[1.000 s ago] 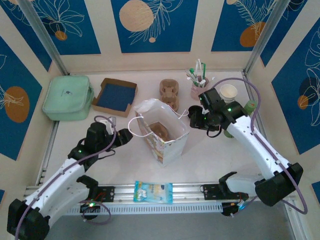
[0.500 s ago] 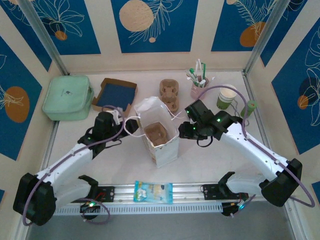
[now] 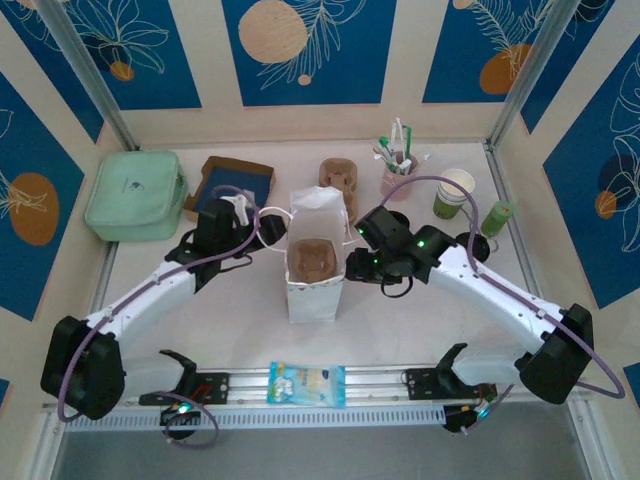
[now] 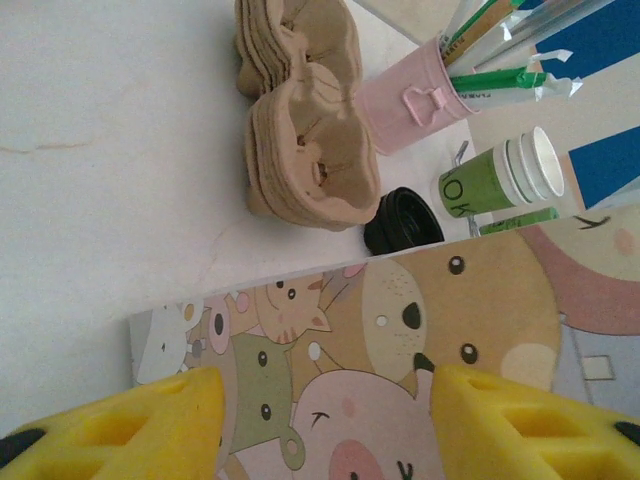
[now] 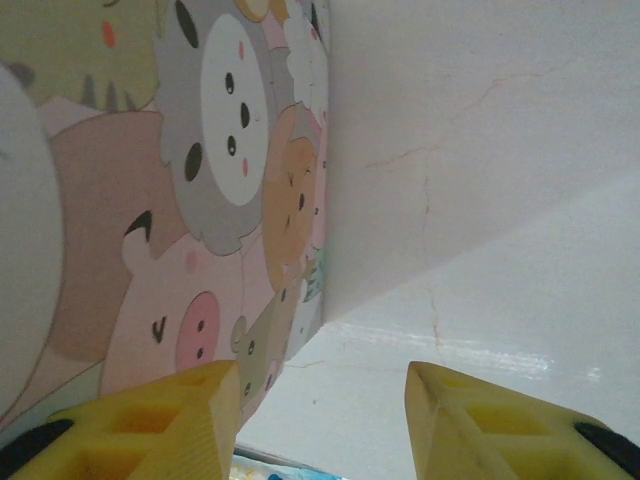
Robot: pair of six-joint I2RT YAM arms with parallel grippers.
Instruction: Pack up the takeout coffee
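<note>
We see a booth closed on three sides. The back wall (image 3: 310, 120) is cream, set with blue panels (image 3: 310, 50) that carry white line-drawn leaves and tan or orange discs; the left wall (image 3: 40, 150) and right wall (image 3: 600, 190) repeat the pattern. Two bare metal posts (image 3: 85, 75) rise slanting from the far corners (one on each side). The surface (image 3: 400, 330) is white and matte, crossed by hairline cracks (image 5: 427, 200), with a slotted metal rail (image 3: 390, 378) along its near edge. Light falls evenly, and shadows are soft.

Looking down from above-behind over the whole table (image 3: 400, 330), peering from both wrists very close at the bag (image 3: 312, 292), sharing it.
</note>
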